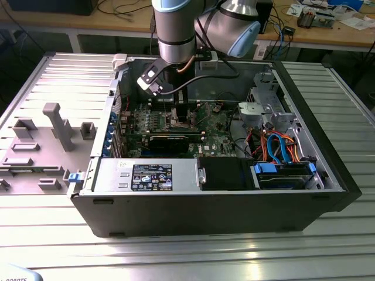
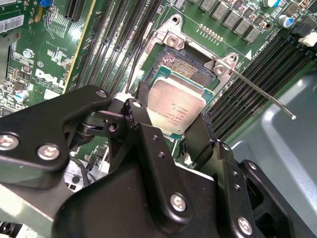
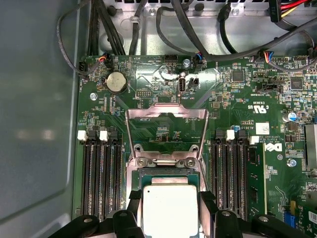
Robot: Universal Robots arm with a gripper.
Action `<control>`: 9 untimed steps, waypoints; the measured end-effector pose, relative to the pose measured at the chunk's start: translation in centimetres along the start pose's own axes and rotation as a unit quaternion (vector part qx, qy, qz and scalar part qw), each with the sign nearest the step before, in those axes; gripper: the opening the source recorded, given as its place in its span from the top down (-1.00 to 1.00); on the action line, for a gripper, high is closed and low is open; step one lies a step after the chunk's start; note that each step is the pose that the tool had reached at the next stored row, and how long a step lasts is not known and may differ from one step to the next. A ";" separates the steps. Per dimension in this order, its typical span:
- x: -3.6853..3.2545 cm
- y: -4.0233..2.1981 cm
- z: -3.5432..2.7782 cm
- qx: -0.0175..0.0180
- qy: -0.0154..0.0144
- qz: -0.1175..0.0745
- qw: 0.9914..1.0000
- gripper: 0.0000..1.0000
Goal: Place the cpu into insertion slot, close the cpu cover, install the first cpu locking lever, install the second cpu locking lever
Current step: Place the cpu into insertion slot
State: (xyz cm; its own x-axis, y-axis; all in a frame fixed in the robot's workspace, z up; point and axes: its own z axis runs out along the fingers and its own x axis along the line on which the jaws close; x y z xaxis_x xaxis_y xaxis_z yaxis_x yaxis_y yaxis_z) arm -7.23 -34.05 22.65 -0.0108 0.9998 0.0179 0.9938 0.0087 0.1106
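The arm reaches down into an open computer case [image 1: 331, 175] that sits on a ribbed metal worktop [image 1: 205, 254], and its claw [image 1: 179, 119] hangs low over the green circuit board [image 1: 220, 137]. In the second wrist view the claw [image 2: 171, 113] is clamped on the cpu [image 2: 176, 111], with one black finger [image 2: 140, 110] against one edge of the chip and the other against the opposite edge. The chip's silver top face is turned up. The cpu hangs over the near edge of the insertion slot [image 2: 189, 67], whose dark pin field lies bare beyond the chip. Whether the chip touches the slot's rim I cannot tell. A thin metal locking lever [image 2: 262, 94] juts out from one corner of the slot, swung free over the case floor. In the first wrist view the cpu cover [image 3: 166, 113] stands raised on its hinge at the far side of the slot, with the board visible through its window. Long black memory slots [image 3: 101, 173] run along both sides of the slot, and a round coin battery [image 3: 117, 82] sits on the board well beyond the cover.
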 end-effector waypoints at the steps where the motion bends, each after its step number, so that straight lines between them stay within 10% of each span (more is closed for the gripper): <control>1: 0.00 0.00 0.00 0.000 0.000 0.000 1.000 -0.08; 9: 0.00 -0.01 0.04 0.000 0.000 0.000 1.000 -0.08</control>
State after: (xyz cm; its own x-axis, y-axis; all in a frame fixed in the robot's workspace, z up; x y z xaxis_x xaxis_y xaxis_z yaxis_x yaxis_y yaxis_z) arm -7.23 -34.05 22.61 -0.0108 0.9998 0.0179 0.9938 0.0088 0.1106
